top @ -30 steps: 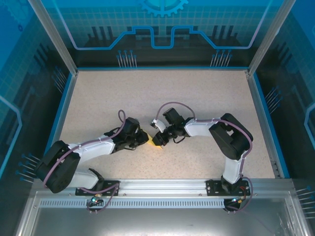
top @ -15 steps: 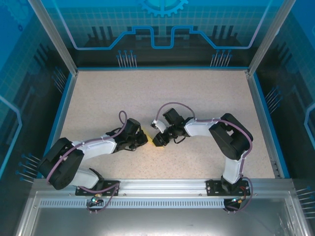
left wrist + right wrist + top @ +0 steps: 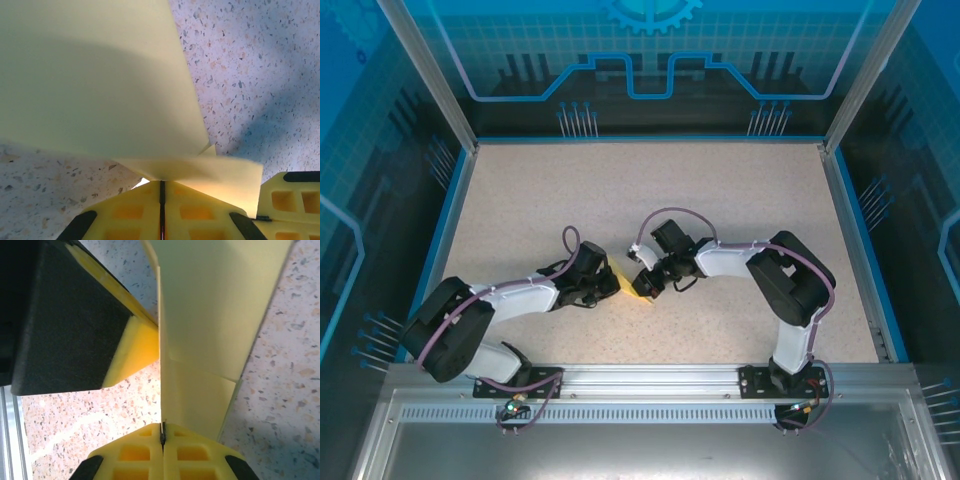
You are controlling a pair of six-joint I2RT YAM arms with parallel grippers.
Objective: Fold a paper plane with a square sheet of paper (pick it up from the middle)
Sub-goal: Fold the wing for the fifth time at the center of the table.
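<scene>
The desk (image 3: 720, 200) is a pale, speckled stone-look slab with a blue rim, walled by see-through blue panels (image 3: 650, 50) printed with a line pattern and a gear shape. The left arm (image 3: 510, 297) and right arm (image 3: 730, 262), white shells with purple cables, reach in and meet near the desk's middle.

The left pincer (image 3: 161, 182) is clenched on the sheet (image 3: 210, 315). Its moulded yellow fingers (image 3: 200, 215), with their square pockets, are pressed together on a folded corner. The right pincer (image 3: 162, 432) is likewise clamped tight on the sheet's thin edge, just beside the left one.

The sheet is smooth, matt, pale yellow paper, held between the two pincers just above the desk. In the right wrist view it stands on edge, its long axis running straight away from the fingertips, with a shorter folded layer lying against a longer one. In the left wrist view a broad flap spreads up and left, and a narrow folded layer points right.
</scene>
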